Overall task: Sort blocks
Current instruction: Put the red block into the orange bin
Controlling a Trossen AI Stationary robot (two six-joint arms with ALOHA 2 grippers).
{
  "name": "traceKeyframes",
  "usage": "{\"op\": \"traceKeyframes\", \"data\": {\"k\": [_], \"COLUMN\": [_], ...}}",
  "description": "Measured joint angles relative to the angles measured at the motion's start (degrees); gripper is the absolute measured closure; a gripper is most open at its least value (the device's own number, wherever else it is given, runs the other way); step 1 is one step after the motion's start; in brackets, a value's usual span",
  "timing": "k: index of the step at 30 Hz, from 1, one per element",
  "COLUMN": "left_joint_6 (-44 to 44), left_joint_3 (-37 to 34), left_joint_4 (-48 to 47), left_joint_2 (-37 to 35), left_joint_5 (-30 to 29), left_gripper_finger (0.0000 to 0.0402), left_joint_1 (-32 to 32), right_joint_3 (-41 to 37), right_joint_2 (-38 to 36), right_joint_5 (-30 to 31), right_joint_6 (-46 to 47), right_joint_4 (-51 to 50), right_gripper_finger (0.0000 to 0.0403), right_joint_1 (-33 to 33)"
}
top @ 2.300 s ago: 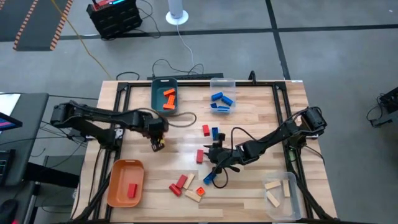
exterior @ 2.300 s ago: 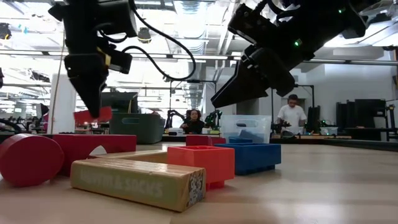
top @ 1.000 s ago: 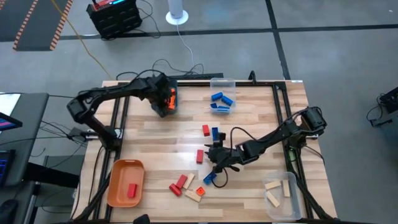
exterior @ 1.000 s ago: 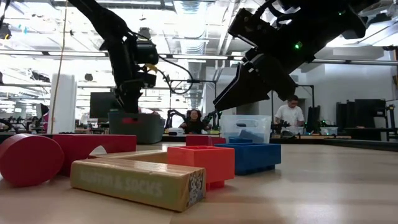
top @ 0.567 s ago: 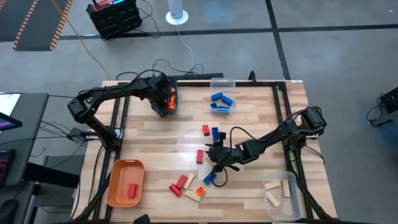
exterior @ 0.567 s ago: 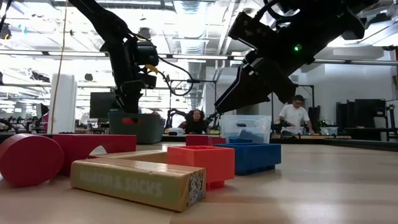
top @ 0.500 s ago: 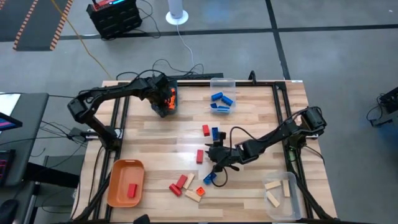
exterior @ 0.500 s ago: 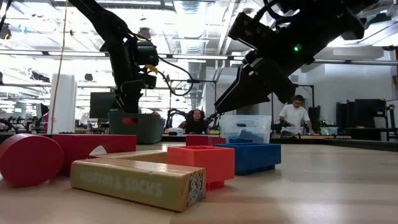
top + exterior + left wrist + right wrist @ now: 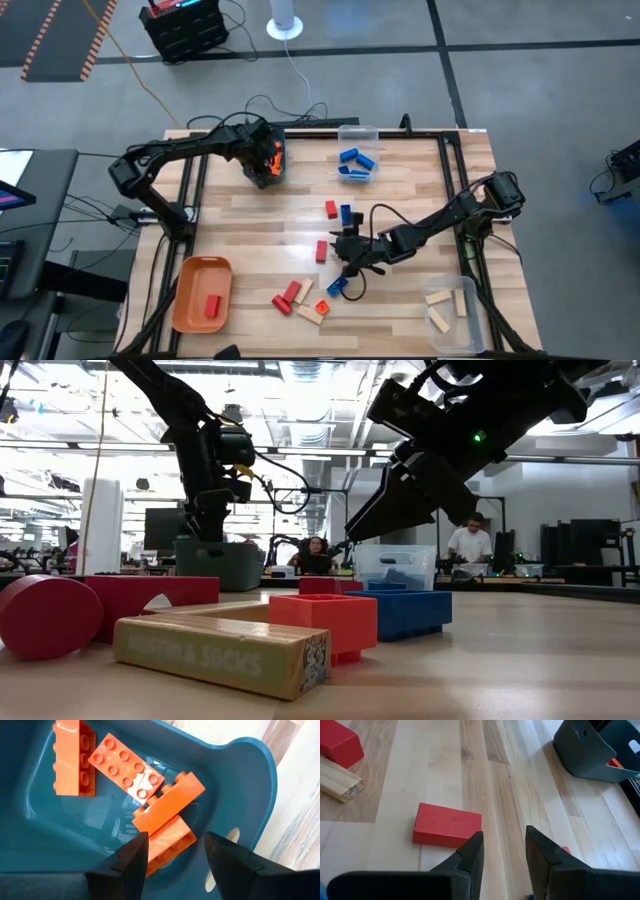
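Left pincer (image 9: 172,852) open over teal bin (image 9: 250,780); R arm mid-table.

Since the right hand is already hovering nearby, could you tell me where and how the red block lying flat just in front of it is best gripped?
The red block lies flat on the table, apart from other blocks. I would bring the right hand straight down from above, fingers across its two long sides at the middle: those faces look flat, parallel and free, while the block's length seems wider than the open hand.
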Motion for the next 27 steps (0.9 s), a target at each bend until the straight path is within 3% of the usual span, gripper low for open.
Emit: {"op": "traceKeyframes", "data": {"k": [9, 16, 20, 23, 27], "left_joint_6": [4.8, 13.5, 15.2, 14.8, 12.2], "left_joint_3": [4.3, 6.7, 6.7, 6.7, 6.7], "left_joint_4": [-0.3, 4.2, 6.1, 6.2, 3.6], "left_joint_2": [0.0, -0.1, -0.1, -0.1, -0.1], "left_joint_5": [-0.1, -6.3, -7.4, -5.0, 3.9], "left_gripper_finger": [0.0212, 0.0212, 0.0212, 0.0212, 0.0211], "left_joint_1": [-1.8, -10.7, -16.7, -21.1, -26.4], "right_joint_3": [0.0, 0.0, 0.0, 0.0, 0.0], "right_joint_2": [0.0, 0.0, -0.8, -2.7, -5.3], "right_joint_5": [0.0, 0.0, 0.0, 0.4, 0.5], "right_joint_6": [0.0, 0.3, 2.8, 6.5, 9.8], "right_joint_4": [0.0, -1.1, -7.6, -14.4, -19.1], "right_gripper_finger": [0.0280, 0.0280, 0.0280, 0.0280, 0.0280], "right_joint_1": [0.0, 0.0, 0.0, -0.1, -0.1]}}
